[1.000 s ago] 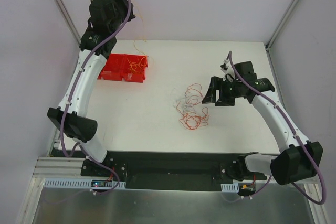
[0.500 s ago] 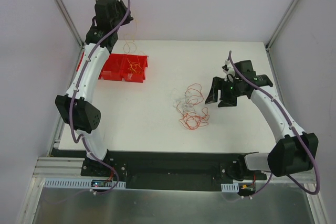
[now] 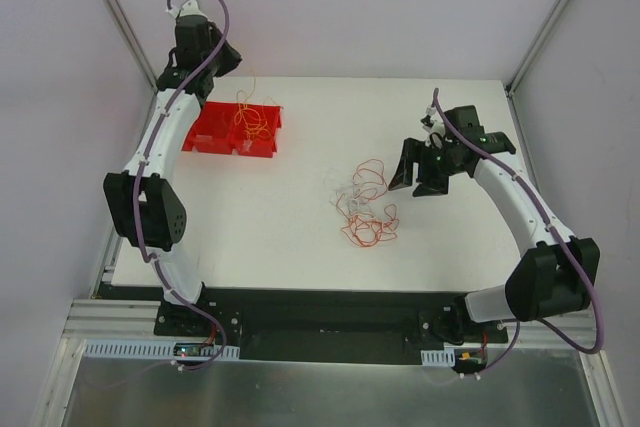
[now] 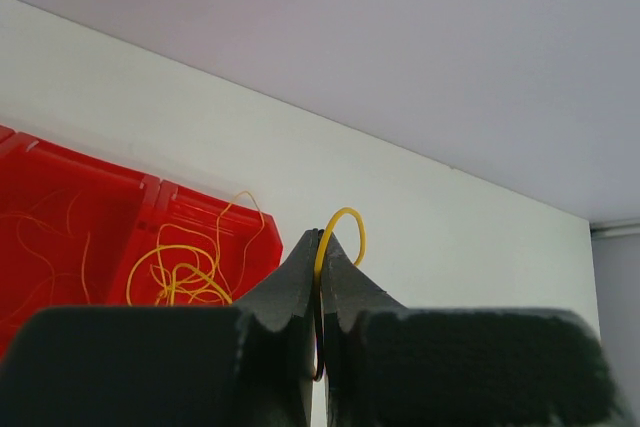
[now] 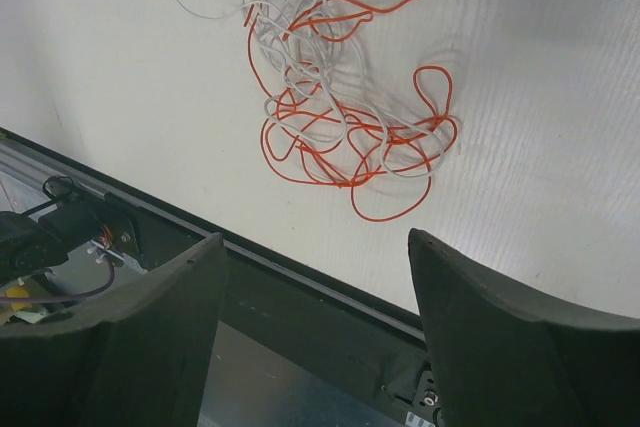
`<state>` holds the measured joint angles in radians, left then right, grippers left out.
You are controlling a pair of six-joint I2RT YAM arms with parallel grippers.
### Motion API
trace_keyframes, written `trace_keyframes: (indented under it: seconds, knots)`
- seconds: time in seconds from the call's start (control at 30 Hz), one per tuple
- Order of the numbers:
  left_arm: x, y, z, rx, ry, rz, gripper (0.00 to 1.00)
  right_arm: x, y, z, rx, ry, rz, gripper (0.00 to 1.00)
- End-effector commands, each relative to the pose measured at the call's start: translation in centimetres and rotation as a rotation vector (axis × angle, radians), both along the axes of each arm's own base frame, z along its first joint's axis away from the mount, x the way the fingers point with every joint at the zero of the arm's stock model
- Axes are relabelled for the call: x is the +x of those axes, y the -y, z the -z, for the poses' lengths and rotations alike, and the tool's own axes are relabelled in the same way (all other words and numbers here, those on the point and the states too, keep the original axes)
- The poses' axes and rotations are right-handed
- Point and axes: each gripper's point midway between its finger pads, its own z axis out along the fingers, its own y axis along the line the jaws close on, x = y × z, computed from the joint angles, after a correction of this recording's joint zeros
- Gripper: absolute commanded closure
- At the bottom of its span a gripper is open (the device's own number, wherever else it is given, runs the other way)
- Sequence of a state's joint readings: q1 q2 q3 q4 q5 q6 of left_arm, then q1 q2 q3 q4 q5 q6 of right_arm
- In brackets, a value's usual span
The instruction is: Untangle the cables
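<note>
Pinching one yellow wire (image 4: 345, 211) between pressed-together fingers, the left gripper (image 4: 321, 243) hangs over the red bins (image 4: 90, 172) at far left (yellow strands (image 4: 180, 267) lie inside). The orange-white cable tangle (image 3: 366, 209) sits mid-table, stretched far-to-near, just left of the right gripper (image 3: 412, 182), which is spread wide, so the right arm is clearly nearer.

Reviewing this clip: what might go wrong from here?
The left gripper pinches the yellow wire only at its fingertips; it may slip. That wire trails toward other yellow wires in the red bin and could snag them. The right gripper, open near the orange-and-white tangle, might grab several strands at once.
</note>
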<state>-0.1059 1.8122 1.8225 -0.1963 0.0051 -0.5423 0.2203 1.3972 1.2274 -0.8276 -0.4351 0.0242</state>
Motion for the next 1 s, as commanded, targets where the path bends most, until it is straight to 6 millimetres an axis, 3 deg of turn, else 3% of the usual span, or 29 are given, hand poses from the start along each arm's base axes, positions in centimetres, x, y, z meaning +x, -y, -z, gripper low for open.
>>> trace_keyframes:
  seconds: [0.0,0.1,0.3,0.43,0.7,0.97]
  knots:
    - [-0.5,1.1,-1.2,-0.044,0.033,0.034,1.00,0.6,-0.3,-1.6,0.025,0.022,-0.009,0.25]
    - [-0.4,1.1,1.3,-0.059,-0.039,0.014,1.00,0.5,-0.3,-1.4,0.025,0.017,-0.008,0.25]
    - [-0.6,0.3,9.5,-0.039,-0.247,-0.053,1.00,0.2,-0.2,-1.2,0.025,0.009,-0.008,0.25]
    - [-0.9,0.4,13.5,-0.032,-0.357,-0.060,1.00,0.2,-0.2,-1.2,0.026,0.011,-0.007,0.25]
    - [-0.6,-2.0,19.8,0.142,-0.471,-0.125,1.00,0.1,-0.2,-1.3,0.027,0.013,-0.006,0.25]
    - [0.0,-2.3,22.8,0.281,-0.510,-0.103,1.00,0.1,-0.2,-1.4,0.026,0.016,-0.004,0.25]
